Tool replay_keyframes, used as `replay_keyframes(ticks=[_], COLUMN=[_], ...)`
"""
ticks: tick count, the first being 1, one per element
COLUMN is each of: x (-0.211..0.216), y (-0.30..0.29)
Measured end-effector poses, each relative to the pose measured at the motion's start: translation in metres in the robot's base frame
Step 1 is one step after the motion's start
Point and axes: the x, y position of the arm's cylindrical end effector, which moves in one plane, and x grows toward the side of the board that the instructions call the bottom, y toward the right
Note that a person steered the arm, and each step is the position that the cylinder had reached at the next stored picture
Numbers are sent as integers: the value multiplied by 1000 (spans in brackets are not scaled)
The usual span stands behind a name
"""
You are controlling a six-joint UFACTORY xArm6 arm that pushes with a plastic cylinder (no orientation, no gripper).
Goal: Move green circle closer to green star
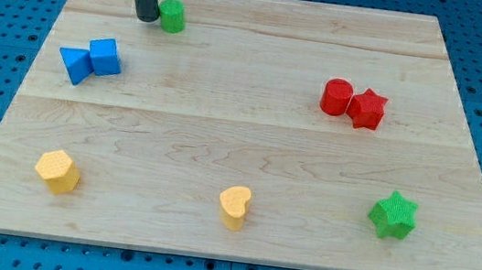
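The green circle [173, 15] stands near the view's top left of the wooden board [249, 145]. The green star [393, 215] stands far from it, near the view's bottom right. My tip [147, 17] rests on the board just to the left of the green circle, close to it or touching it; I cannot tell which. The dark rod rises from the tip to the view's top edge.
A blue triangle [75, 64] and a blue cube [105, 57] touch at the left. A red cylinder [337, 97] and a red star [367, 108] touch at the right. A yellow hexagon [58, 171] and a yellow heart [234, 206] stand near the bottom.
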Motion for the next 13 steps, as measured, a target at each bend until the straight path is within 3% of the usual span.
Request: replay_keyframes(ticks=[2, 6, 9, 11, 13], x=[-69, -67, -38, -7, -29], y=[-26, 39, -7, 15, 51])
